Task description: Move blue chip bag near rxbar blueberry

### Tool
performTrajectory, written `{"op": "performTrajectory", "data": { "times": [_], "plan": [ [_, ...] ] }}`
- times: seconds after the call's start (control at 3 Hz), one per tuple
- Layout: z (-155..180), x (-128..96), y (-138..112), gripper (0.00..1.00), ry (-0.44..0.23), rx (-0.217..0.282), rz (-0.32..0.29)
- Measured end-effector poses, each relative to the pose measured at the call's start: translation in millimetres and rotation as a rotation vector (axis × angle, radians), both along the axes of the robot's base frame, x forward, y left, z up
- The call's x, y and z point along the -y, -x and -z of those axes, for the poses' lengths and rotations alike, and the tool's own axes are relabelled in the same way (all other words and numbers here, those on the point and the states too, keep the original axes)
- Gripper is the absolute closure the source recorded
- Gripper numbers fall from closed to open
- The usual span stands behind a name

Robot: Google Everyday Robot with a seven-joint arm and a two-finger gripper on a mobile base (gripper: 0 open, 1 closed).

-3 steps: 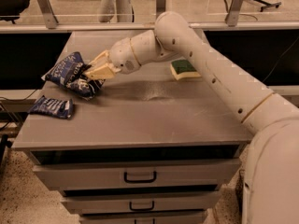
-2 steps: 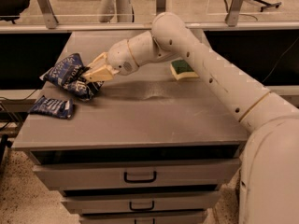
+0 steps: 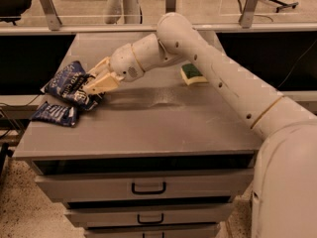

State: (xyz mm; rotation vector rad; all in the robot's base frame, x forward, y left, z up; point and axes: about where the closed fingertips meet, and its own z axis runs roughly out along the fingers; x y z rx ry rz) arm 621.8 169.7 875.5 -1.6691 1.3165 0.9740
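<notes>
The blue chip bag, dark navy with white lettering, lies at the left edge of the grey table. My gripper reaches in from the right and is opening at the bag's right side, low over the tabletop. The rxbar blueberry, a smaller flat blue wrapper, lies just in front of and below the bag near the table's left front corner. The bag's lower edge almost touches the bar.
A green and yellow sponge lies at the back right of the table, behind my arm. Drawers with handles sit under the tabletop. A rail with metal posts runs behind the table.
My gripper has moved the chip bag a little to the left and down, closer to the bar. The bar and the sponge have not moved.
</notes>
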Motion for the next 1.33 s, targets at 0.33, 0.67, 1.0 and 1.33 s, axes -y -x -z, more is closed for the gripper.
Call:
{"op": "performTrajectory", "data": {
  "times": [0.33, 0.67, 1.0, 1.33],
  "plan": [
    [-1, 1, 2, 0.01, 0.009, 0.003, 0.001],
    [-5, 15, -7, 0.00, 0.020, 0.022, 0.041],
    [-17, 67, -38, 0.00, 0.027, 0.074, 0.170],
    [-47, 142, -75, 0.00, 0.045, 0.172, 0.340]
  ]
}}
